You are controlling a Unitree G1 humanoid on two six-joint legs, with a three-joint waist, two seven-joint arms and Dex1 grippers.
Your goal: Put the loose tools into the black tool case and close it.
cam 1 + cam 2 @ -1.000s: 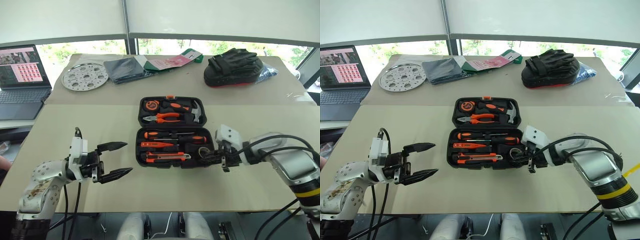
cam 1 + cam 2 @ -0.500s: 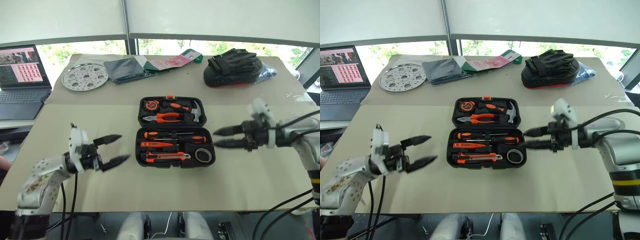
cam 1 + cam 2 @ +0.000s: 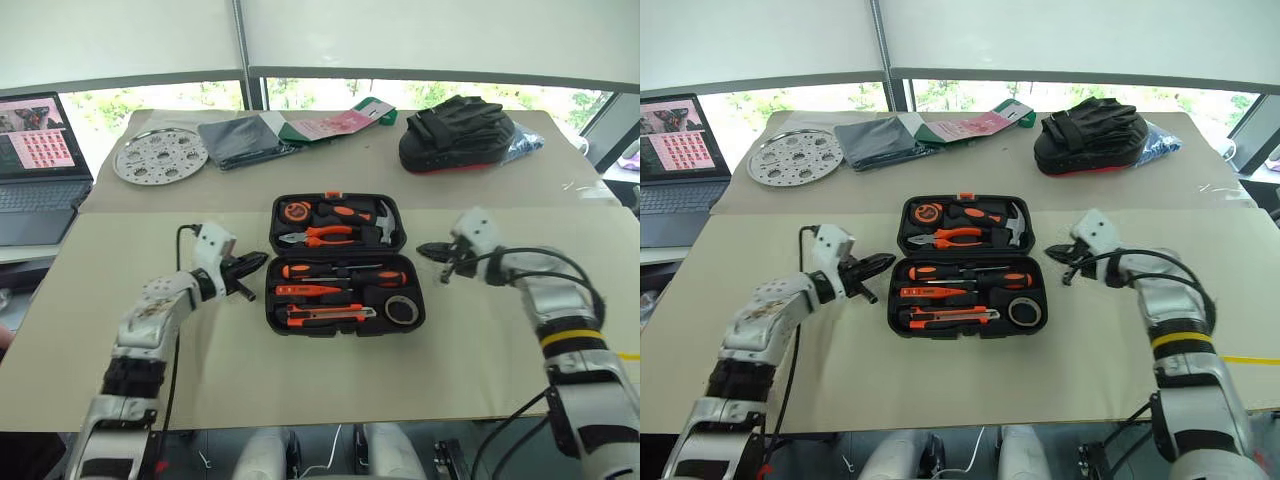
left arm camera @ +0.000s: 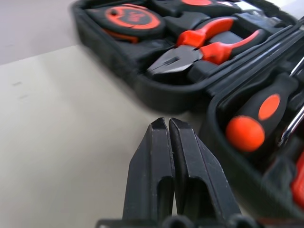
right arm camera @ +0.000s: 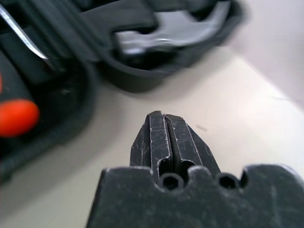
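Since the black tool case (image 3: 343, 262) lies open and flat mid-table with both screwdrivers (image 3: 345, 271), the tester screwdriver (image 3: 310, 290) and the utility knife (image 3: 325, 314) already seated in the near half's moulded slots, loading looks done; only closing is left.

Far half carries the pliers (image 3: 322, 236), tape measure (image 3: 297, 211) and hammer (image 3: 388, 226); a roll of tape (image 3: 402, 309) sits in the near half's right corner.

Left gripper (image 3: 252, 264) is clenched, empty, just beside the case's left edge near the hinge line. Right gripper (image 3: 428, 250) is likewise pinched closed on nothing, just off the right edge at about the same line. My read: fingers pressed together make stiff pushers, and flanking the hinge from both sides sets up an even fold of one half onto the other.

Risk: uneven push skews the case or shakes tools from their slots. Latch (image 3: 339, 194) sits on the far edge, so it must meet the near edge.
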